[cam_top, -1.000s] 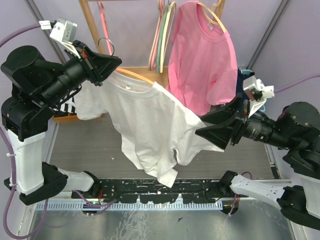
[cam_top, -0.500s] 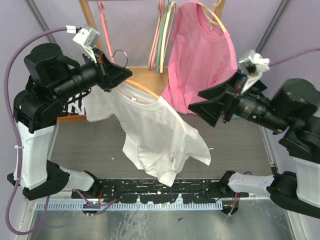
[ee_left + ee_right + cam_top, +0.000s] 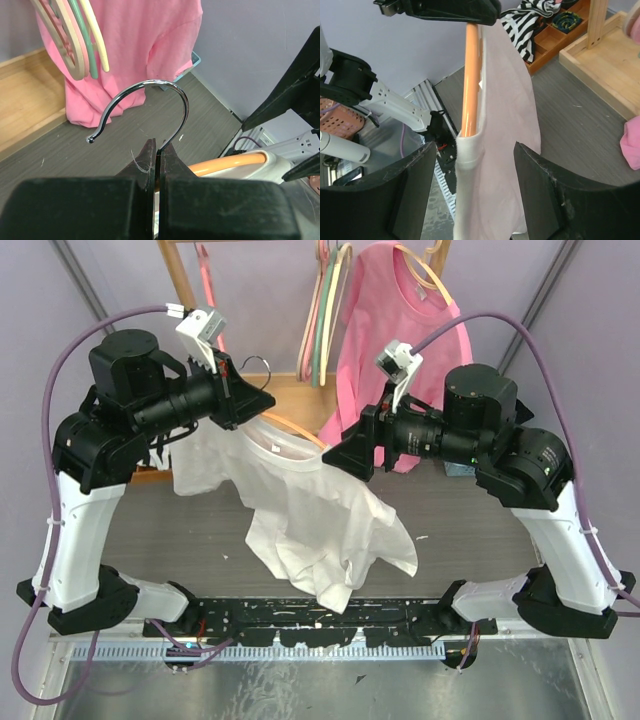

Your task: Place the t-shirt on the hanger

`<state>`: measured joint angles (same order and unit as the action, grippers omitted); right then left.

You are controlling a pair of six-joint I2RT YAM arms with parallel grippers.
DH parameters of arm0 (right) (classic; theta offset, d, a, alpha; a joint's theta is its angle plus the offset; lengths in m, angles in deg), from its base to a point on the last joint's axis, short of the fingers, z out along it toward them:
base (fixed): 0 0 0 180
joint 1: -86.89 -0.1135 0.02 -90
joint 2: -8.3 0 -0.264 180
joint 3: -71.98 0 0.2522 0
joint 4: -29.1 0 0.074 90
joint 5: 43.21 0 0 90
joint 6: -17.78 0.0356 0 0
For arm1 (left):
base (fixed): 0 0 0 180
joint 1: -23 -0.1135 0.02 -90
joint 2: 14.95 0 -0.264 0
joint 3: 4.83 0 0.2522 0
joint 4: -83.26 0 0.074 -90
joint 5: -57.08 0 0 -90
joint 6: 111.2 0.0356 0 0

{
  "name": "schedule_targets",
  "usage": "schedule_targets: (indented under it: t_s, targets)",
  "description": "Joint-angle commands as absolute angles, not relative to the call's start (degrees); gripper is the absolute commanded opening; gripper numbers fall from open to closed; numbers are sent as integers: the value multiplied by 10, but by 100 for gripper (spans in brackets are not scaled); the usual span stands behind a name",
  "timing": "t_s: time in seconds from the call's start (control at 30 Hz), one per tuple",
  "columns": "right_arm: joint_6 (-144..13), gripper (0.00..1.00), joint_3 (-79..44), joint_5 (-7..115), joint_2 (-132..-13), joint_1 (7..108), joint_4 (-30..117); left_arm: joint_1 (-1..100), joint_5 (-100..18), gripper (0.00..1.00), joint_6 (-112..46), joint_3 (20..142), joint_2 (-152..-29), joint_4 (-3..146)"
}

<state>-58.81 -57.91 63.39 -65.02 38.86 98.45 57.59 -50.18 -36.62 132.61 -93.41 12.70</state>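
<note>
- Both arms now stand closer together than 1 second ago. The right gripper point(image 3: 335, 453) has swung in from the right side of the table point(image 3: 480, 535) to the right end of the hanger point(image 3: 300, 432). The t-shirt point(image 3: 320, 530) now hangs slack and is no longer stretched toward that gripper.
- Nearest, the t-shirt's bunched hem hangs toward the table's near edge, free of both grippers. I cannot tell whether it touches the surface.
- Above it, the right gripper's jaws stand apart and hold nothing. In the right wrist view, 1 finger sits on each side of the hanger's cloth-covered tip, and neither touches it.
- The hanger's orange arm runs bare along the neck opening, then slips under the shoulder seam. The other shoulder drapes down on the left.
- The left gripper point(image 3: 157, 150) is clamped together on the wire stem just under the silver hook point(image 3: 150, 92). It carries the hanger and t-shirt in the air.
- The step in hand looks like seating the right shoulder.
  - The right gripper should pinch only cloth at the seam, not the orange arm, and draw it outward and down along the arm.
  - The left gripper should keep the hanger level, because a thin stem can twist in so narrow a grip.
- Farthest, the pink t-shirt point(image 3: 400, 370) and the spare hangers point(image 3: 325, 330) hang from the wooden rack point(image 3: 185, 290). The hook should stay clear of them during the tug.
</note>
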Motion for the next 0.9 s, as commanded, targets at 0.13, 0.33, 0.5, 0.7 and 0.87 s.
schedule_targets:
  t_s: [0.13,0.33,0.5,0.7,0.87]
  targets:
    - [-593,69,-547,690,-635,380,955,575,-510,0,-380,1319,-919,182]
    - [-598,63,-537,688,-639,374,964,574,-516,0,-385,1321,-923,185]
    - [-604,49,-558,683,-660,369,978,575,-521,0,-385,1320,-927,183]
    - [-605,31,-568,660,-671,360,988,575,-522,0,-385,1316,-927,182]
    - [-605,7,-568,633,-667,358,990,575,-522,5,-385,1314,-928,183]
